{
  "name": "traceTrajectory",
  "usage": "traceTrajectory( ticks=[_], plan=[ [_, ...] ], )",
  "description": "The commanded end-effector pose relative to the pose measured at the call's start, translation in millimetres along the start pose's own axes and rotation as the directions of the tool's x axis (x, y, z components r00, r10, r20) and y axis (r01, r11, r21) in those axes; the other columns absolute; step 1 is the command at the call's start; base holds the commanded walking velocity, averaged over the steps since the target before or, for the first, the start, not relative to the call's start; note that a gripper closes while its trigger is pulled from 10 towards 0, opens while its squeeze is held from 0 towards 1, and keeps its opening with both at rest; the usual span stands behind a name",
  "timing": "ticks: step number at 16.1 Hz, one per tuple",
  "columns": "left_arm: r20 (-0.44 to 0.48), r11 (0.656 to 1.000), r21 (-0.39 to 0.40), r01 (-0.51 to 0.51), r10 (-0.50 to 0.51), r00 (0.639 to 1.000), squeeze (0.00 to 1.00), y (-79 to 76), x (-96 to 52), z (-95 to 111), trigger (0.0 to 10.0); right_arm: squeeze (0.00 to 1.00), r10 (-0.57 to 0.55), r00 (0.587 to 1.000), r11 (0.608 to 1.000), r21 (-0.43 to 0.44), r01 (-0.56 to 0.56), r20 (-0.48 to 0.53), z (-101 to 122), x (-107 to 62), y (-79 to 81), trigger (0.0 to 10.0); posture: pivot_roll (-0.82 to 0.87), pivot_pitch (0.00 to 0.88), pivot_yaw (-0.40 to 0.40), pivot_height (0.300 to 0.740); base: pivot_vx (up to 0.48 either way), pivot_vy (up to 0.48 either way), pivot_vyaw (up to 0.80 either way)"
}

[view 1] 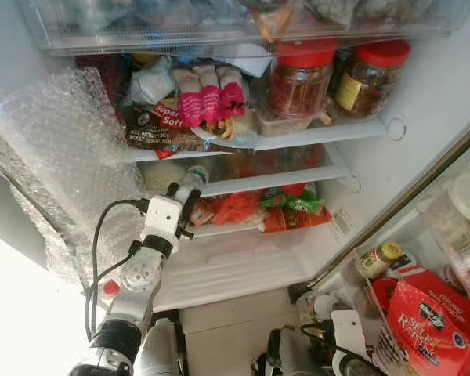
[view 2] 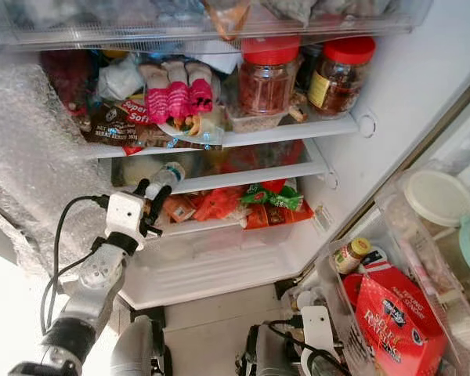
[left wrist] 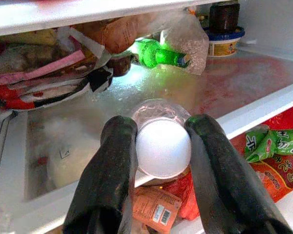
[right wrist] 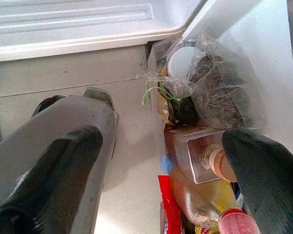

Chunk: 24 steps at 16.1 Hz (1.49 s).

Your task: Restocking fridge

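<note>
A clear plastic bottle with a white cap is held in my left gripper, whose two black fingers are shut on its neck. In the eye views the left gripper holds the bottle at the front edge of the fridge's middle glass shelf, bottom pointing into the fridge. A green bottle lies further back on that shelf. My right gripper hangs low near the floor beside the fridge door, open with nothing between its fingers.
Two red-lidded jars and bread packs fill the upper shelf. Red and green packets lie on the lower shelf. Bubble wrap hangs at left. Door bins at right hold a red packet and a small jar.
</note>
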State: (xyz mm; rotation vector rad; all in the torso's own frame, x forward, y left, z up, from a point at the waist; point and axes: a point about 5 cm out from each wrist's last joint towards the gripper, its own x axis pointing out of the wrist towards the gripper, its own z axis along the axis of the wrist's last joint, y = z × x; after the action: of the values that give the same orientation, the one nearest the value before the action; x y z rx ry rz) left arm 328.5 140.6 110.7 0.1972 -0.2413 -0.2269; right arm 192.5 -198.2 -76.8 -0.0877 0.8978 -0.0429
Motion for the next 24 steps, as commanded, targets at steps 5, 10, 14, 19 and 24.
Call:
traceTrajectory(
  ticks=[5,10,14,19,24],
  plan=[
    [-0.212,0.996,-0.086,0.013,-0.031,0.977,0.0,-2.1,-16.5,-36,10.0,0.0,0.017,0.99,1.0,0.009,-0.016,-0.143,-38,-8.0,4.0,10.0,-0.03,0.201,-0.061,0.633,0.0,0.0,0.0],
    [-0.292,0.985,-0.163,-0.06,0.01,0.956,0.0,3.1,-10.3,-43,10.0,0.0,0.02,0.989,1.0,0.007,-0.019,-0.146,-38,-7.9,4.1,10.0,-0.03,0.2,-0.061,0.633,0.0,0.0,0.0],
    [-0.295,0.976,-0.195,-0.102,0.041,0.955,0.0,4.3,-0.5,-38,10.0,0.0,0.021,0.989,1.0,0.004,-0.02,-0.148,-38,-8.0,4.1,10.0,-0.03,0.201,-0.061,0.633,0.0,0.0,0.0],
    [-0.135,0.976,-0.201,-0.085,0.058,0.989,0.0,4.3,14.1,-13,10.0,0.0,0.013,0.989,1.0,0.003,-0.013,-0.147,-38,-8.0,4.3,10.0,-0.03,0.202,-0.058,0.633,0.0,0.0,0.0],
    [-0.086,0.982,-0.18,-0.049,0.033,0.996,0.0,2.4,20.4,-5,10.0,0.0,0.009,0.989,1.0,0.003,-0.009,-0.146,-38,-7.9,4.5,10.0,-0.03,0.201,-0.057,0.633,0.0,0.0,0.0]
  ],
)
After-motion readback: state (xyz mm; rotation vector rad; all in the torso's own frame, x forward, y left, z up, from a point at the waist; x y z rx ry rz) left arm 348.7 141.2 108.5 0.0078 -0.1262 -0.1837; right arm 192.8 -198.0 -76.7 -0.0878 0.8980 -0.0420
